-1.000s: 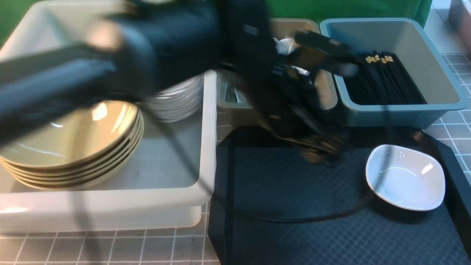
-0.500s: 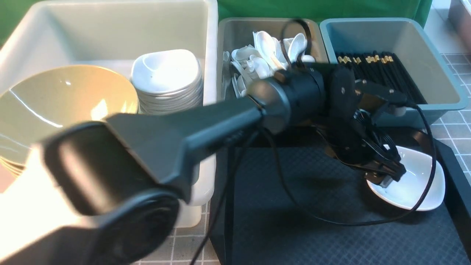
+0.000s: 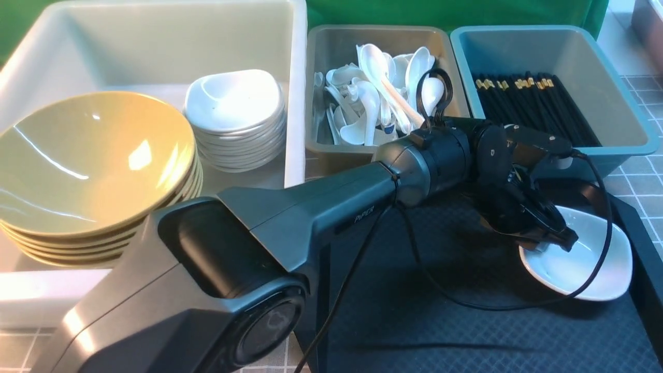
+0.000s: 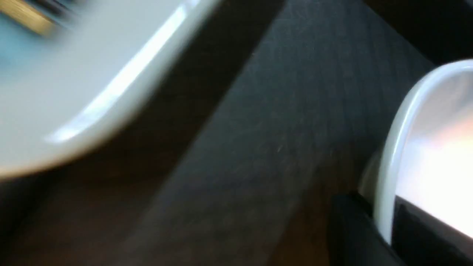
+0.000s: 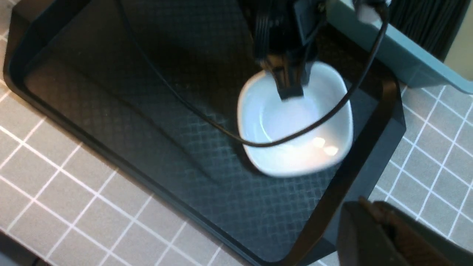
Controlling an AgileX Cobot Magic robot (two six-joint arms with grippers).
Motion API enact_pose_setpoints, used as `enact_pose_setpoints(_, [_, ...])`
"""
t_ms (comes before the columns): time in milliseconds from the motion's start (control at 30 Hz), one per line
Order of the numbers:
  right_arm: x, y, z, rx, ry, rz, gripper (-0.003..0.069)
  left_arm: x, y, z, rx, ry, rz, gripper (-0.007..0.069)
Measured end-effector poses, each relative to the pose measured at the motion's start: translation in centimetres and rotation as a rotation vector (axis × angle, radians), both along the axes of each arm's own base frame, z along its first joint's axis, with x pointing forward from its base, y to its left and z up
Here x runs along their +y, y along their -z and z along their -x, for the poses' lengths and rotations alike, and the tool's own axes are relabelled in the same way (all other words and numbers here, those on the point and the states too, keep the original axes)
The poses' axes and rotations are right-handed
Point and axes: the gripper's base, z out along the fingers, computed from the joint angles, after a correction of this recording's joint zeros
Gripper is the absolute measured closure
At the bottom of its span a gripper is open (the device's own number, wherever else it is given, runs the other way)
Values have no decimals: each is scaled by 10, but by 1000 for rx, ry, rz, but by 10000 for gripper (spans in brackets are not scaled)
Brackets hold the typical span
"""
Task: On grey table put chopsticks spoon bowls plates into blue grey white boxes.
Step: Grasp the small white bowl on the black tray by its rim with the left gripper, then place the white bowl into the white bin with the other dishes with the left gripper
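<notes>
A small white plate (image 3: pixel 585 264) lies on the black tray (image 3: pixel 414 290). My left gripper (image 3: pixel 557 242) reaches across to it, and its jaws are shut on the plate's near rim. In the left wrist view the rim (image 4: pixel 386 192) sits tight between the two fingers (image 4: pixel 351 225). The right wrist view shows the same grip on the plate (image 5: pixel 292 147). My right gripper (image 5: pixel 364 207) is shut and empty above the tray's corner. The yellow bowls (image 3: pixel 93 155) and stacked plates (image 3: pixel 233 103) sit in the white box (image 3: pixel 295 77). The spoons (image 3: pixel 373 88) fill the grey box (image 3: pixel 316 150), and the chopsticks (image 3: pixel 533 109) the blue box (image 3: pixel 621 103).
The left arm's long grey body (image 3: pixel 259 233) crosses the view from the lower left and hides part of the tray. Its black cable (image 3: pixel 601 207) loops over the plate. The grey table (image 3: pixel 642 181) shows to the right of the tray.
The left arm swung right to the plate on the tray and lowered onto its rim. The plate has shifted slightly.
</notes>
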Motion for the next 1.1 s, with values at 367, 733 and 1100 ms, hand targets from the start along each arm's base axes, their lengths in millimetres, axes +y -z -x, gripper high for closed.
enact_pose_setpoints(367, [70,-35,-57,18,-346,-124,640,177,-213,-18,-381,-257,-88,619])
enact_pose_setpoints(733, [183,-40,-96,-41,-611,9,637,362,-204,-55,-196,-609,-30,619])
enact_pose_setpoints(1100, [203,-36,-131,-191,-567,60,636,385,-94,-113,-107,-667,131,615])
